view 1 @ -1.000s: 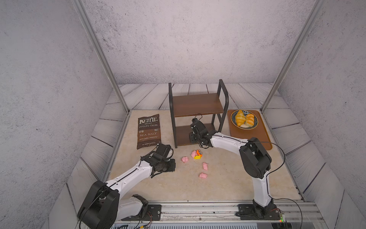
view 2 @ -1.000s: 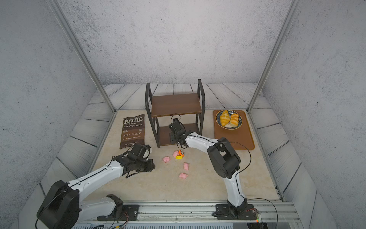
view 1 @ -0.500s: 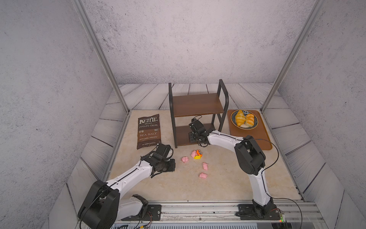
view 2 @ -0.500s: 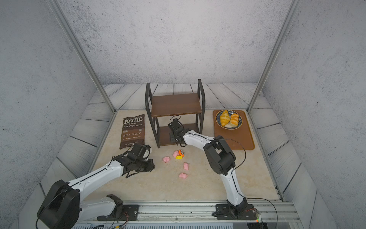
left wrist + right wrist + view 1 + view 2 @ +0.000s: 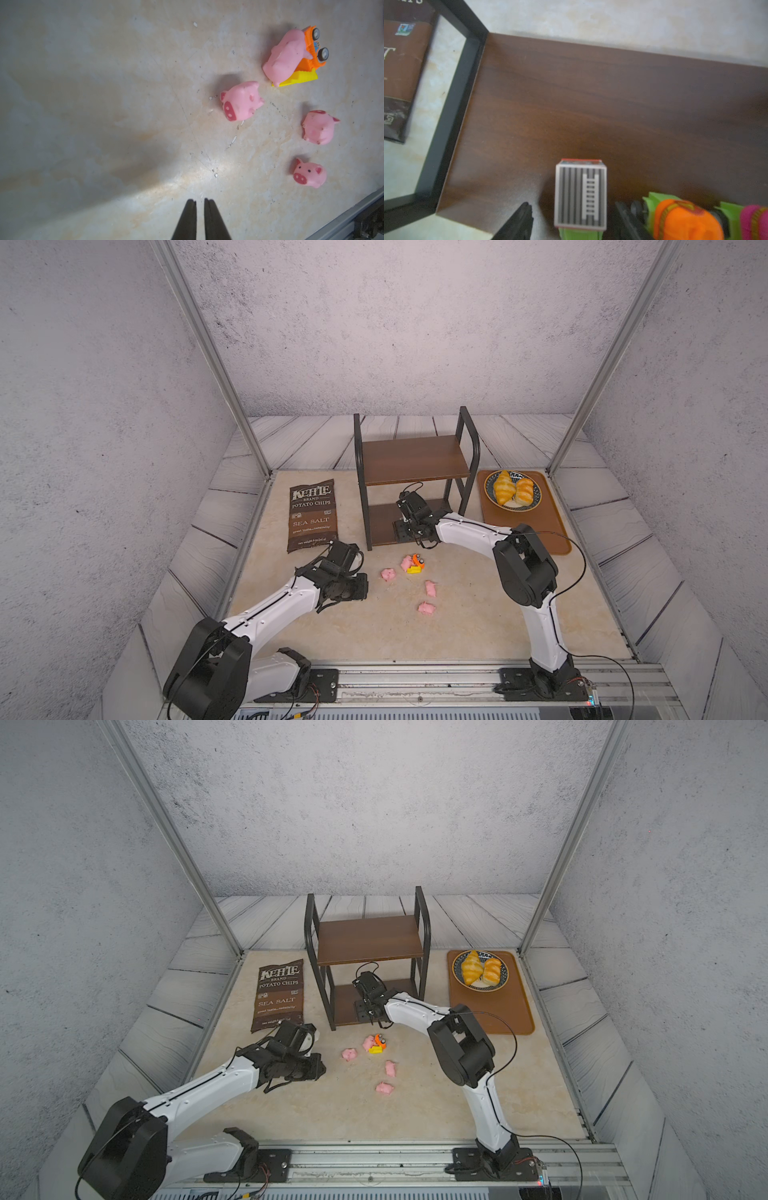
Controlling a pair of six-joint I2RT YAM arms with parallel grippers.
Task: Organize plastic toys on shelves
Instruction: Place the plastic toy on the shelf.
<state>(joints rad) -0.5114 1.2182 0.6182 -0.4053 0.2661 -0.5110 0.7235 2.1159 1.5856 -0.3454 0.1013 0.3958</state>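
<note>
1. The right gripper point(image 5: 573, 207) stands open on either side of the grey truck point(image 5: 580, 195), which sits near the lower shelf's point(image 5: 591, 93) front edge beside the orange truck point(image 5: 685, 218).
2. It should back straight out, touching neither.
3. The left gripper point(image 5: 200, 207) is closed and empty; pigs point(image 5: 241, 101) lie on the desk point(image 5: 104, 104).

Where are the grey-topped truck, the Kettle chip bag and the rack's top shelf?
Grey-topped truck point(image 5: 581, 195): right wrist view, on its striped grey box.
Kettle chip bag point(image 5: 311, 514): in a top view, on its printed front.
Rack's top shelf point(image 5: 411, 458): in a top view, on the bare board.
</note>
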